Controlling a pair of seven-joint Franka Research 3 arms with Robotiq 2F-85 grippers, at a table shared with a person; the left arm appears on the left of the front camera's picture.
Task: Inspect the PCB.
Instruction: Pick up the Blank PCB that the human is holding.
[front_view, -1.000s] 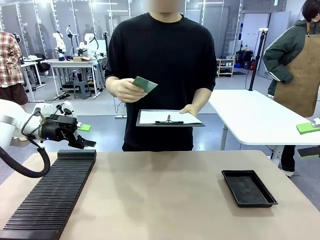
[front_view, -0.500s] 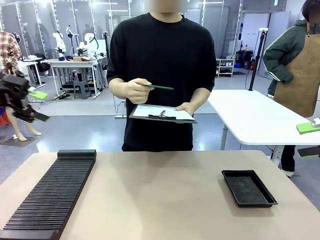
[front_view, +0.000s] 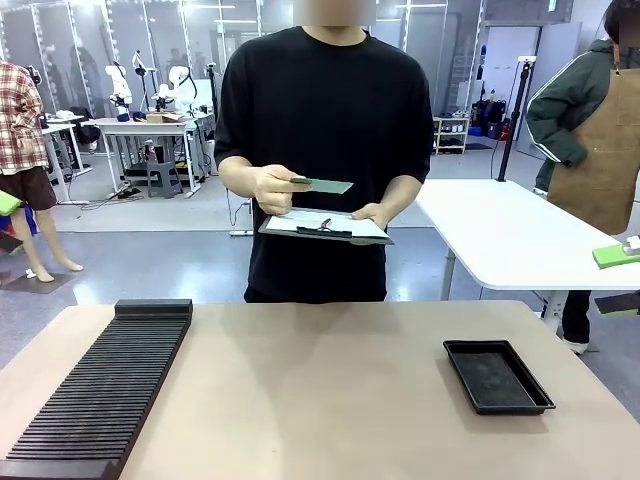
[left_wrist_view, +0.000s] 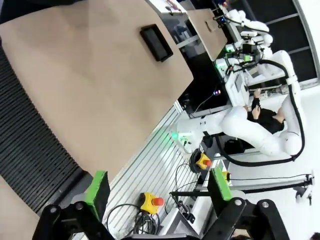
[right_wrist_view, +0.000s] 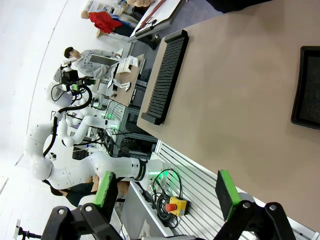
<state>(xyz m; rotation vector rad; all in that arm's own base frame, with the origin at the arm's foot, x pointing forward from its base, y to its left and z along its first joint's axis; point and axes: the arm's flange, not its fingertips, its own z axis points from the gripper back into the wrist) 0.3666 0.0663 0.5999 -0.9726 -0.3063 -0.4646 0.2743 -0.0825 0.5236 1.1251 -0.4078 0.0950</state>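
The person across the table holds the PCB (front_view: 327, 185), a thin green board, nearly flat in one hand (front_view: 270, 186) at chest height. It hovers just above the dark clipboard (front_view: 325, 227) with white paper in the person's other hand. My left gripper (left_wrist_view: 159, 185) is open and empty, up off the table's near side; a sliver of its green pad (front_view: 5, 203) peeks in at the front view's left edge. My right gripper (right_wrist_view: 165, 192) is also open and empty, raised off the table's near edge.
A long black ridged rack (front_view: 100, 385) lies on the tan table (front_view: 320, 400) at the left, and a black tray (front_view: 497, 375) at the right. The rack (right_wrist_view: 165, 75) and the tray (right_wrist_view: 306, 87) also show from the right wrist. A second person stands by a white table (front_view: 520, 240) at the back right.
My left arm has swung up and left, almost out of the front view. The person has lowered the PCB and turned it flat over the clipboard.
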